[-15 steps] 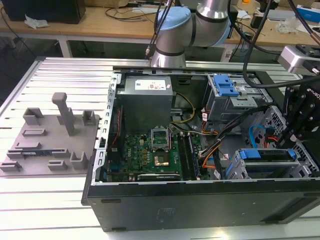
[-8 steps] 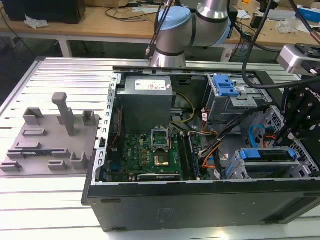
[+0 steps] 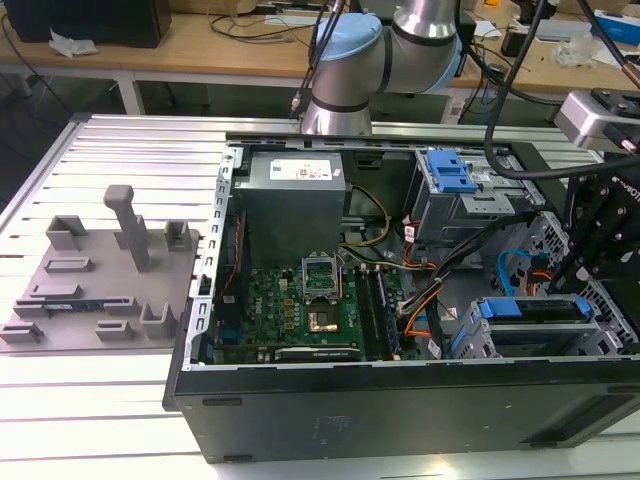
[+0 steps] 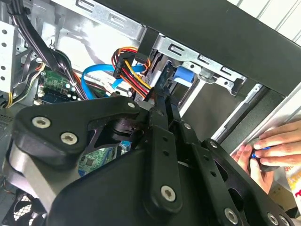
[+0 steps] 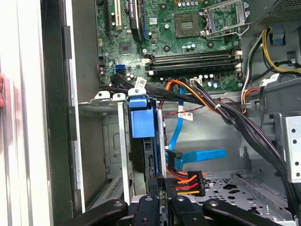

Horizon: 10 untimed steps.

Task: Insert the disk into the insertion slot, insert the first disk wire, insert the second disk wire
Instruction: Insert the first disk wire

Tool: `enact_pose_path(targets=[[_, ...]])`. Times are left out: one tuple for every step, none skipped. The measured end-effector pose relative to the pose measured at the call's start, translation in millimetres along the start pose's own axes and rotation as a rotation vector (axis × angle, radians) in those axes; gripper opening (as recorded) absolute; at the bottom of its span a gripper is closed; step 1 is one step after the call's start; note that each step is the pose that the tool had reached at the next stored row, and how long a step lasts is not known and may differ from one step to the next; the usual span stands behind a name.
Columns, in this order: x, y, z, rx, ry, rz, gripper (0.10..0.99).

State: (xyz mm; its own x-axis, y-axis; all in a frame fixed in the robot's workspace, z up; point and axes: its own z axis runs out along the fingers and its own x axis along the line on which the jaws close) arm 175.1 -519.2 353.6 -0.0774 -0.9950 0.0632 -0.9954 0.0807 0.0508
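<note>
Disk (image 3: 535, 309), blue-framed: seated in the insertion slot (image 3: 468, 338) at the near right corner of the open computer case (image 3: 400, 410). Gripper (image 5: 165, 189): fingers drawn together, clamped on the black plug of the orange-red-yellow wire (image 5: 188, 181), just beside the disk's rear edge. Blue cable (image 5: 201, 154): lying loose nearby. Motherboard (image 3: 300, 305): to the left.

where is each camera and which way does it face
Exterior view: off the arm, looks down into the case; arm behind it.
First wrist view: on the wrist, looks past the gripper at disk and motherboard.
Second wrist view: on the wrist, past the gripper toward the case rim; a hand.
Both wrist views share disk and orange wires.
</note>
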Motion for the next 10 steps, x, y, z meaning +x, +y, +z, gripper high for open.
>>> enact_pose_path(targets=[[0.8,0.0,0.0,0.000,-0.0020,0.000,0.165],[2.0,-0.1,0.1,-0.001,-0.0084,0.000,0.165],[4.9,-0.3,0.3,-0.002,-0.0298,-0.002,0.165],[8.0,-0.7,0.5,-0.003,-0.0442,-0.003,0.165],[8.2,-0.7,0.5,-0.003,-0.0443,-0.003,0.165],[8.3,-0.7,0.5,-0.003,-0.0443,-0.003,0.165],[8.4,-0.7,0.5,-0.003,-0.0442,-0.002,0.165],[8.4,-0.7,0.5,-0.003,-0.0442,-0.002,0.165],[8.5,-0.7,0.5,-0.003,-0.0442,-0.002,0.165],[8.6,-0.7,0.5,-0.003,-0.0442,-0.002,0.165]])
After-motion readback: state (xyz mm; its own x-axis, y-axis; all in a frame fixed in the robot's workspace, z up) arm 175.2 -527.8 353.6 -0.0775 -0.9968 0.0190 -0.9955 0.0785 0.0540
